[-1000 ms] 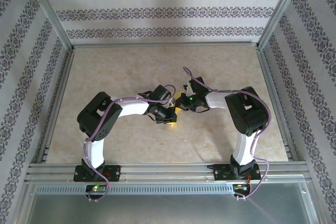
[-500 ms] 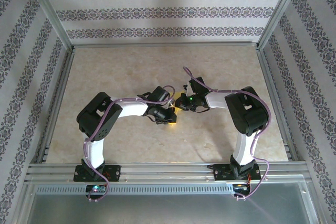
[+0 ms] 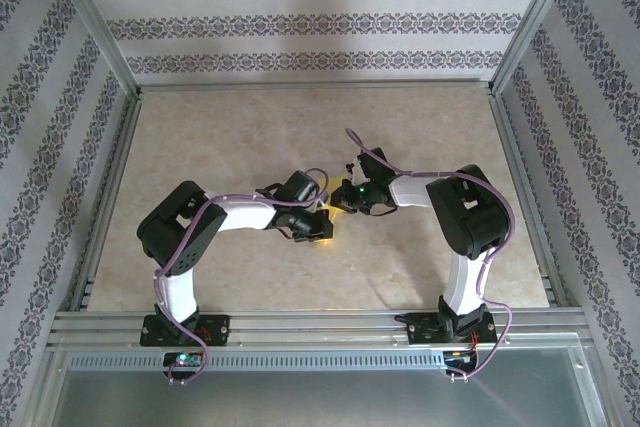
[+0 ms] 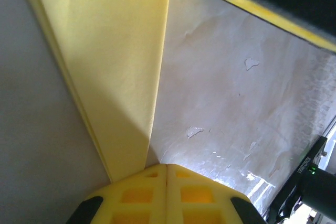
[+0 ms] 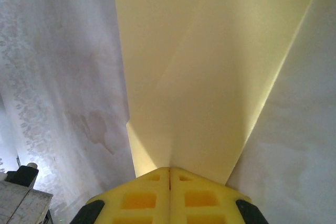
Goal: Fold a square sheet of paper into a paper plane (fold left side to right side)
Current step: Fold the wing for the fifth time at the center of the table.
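One yellow sheet (image 5: 199,77) amid beige marbled tabletop (image 3: 250,127), striped walls (image 3: 320,22) around.

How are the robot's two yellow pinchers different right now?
The left end effector with yellow pads grips the thin yellow sheet of paper where stacked layer edges show, the paper slanting leftward; the right end effector grips it where it spreads straight ahead, with a slanted crease. From above, the right one sits farther from the arm bases. Both are shut on that paper.
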Robot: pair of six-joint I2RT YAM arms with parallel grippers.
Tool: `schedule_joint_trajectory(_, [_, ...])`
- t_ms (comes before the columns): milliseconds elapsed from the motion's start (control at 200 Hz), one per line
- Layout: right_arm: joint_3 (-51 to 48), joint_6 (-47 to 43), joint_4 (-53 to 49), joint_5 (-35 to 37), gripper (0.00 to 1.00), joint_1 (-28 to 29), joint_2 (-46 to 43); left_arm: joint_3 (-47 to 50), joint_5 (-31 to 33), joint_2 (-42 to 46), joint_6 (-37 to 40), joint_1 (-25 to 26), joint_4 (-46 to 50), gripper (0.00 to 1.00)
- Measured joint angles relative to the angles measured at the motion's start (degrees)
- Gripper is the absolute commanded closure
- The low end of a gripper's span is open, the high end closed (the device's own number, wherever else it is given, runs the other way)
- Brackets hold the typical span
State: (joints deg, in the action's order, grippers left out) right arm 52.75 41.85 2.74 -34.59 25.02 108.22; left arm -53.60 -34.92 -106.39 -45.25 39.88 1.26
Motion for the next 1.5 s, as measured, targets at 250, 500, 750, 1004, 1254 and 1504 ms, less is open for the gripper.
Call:
schedule_joint_trajectory(250, [0.13, 0.00, -0.07, -0.68, 1.00, 0.00, 0.26, 3.89, 0.61, 2.93, -2.29, 1.25, -1.16, 1.00])
schedule_joint_trajectory(500, [0.13, 0.00, -0.07, -0.74, 1.00, 0.00, 0.26, 5.09, 0.59, 6.67, -3.23, 1.57, 1.07, 1.00])
schedule_joint_trajectory(750, [0.13, 0.00, -0.07, -0.74, 1.00, 0.00, 0.26, 1.31, -0.04, 8.26, -2.49, -2.03, 2.71, 1.00])
schedule_joint_trajectory(1004, [0.13, 0.00, -0.07, -0.74, 1.00, 0.00, 0.26, -5.40, -0.90, 0.17, -0.44, -3.15, 2.78, 1.00])
schedule_joint_trajectory(1254, [0.13, 0.02, -0.07, -0.74, 1.00, 0.02, 0.26, -7.82, -0.63, -4.66, 0.50, -3.26, 2.75, 1.00])
schedule_joint_trajectory(1504, [0.31, 0.00, -0.33, -0.72, 1.00, 0.02, 0.26, -7.72, -0.48, -5.05, 1.73, -3.26, 2.62, 1.00])
